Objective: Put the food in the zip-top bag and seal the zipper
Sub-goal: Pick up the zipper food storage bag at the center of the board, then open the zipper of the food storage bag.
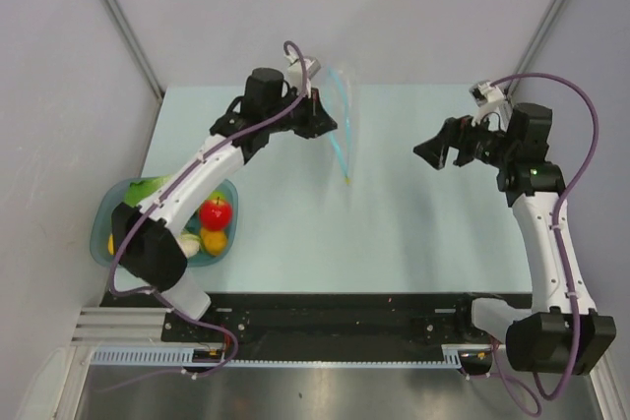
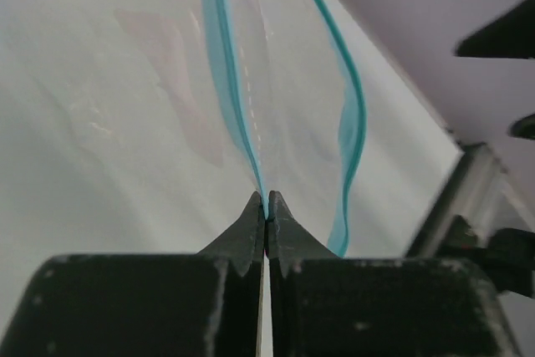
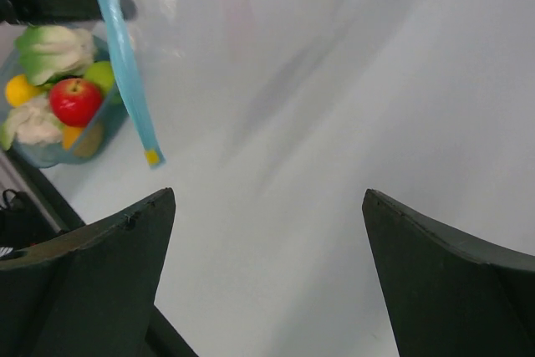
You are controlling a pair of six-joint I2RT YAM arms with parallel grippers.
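My left gripper (image 1: pixel 327 123) is shut on one lip of the clear zip-top bag (image 1: pixel 342 125) and holds it up over the far middle of the table. In the left wrist view the closed tips (image 2: pixel 267 206) pinch the light-blue zipper (image 2: pixel 226 81); the other lip (image 2: pixel 355 114) bows away, so the mouth stands open. My right gripper (image 1: pixel 430 152) is open and empty, to the right of the bag; its fingers (image 3: pixel 117 265) frame bare table. The food, a red apple (image 1: pixel 217 211), an orange fruit (image 1: pixel 214 240) and leafy pieces (image 1: pixel 148 188), lies in the teal bowl (image 1: pixel 106 218).
The bowl sits at the table's near left edge under my left arm; it also shows in the right wrist view (image 3: pixel 50 152) with the apple (image 3: pixel 75 100). Grey walls close in behind and at both sides. A black rail (image 1: pixel 325 317) runs along the near edge.
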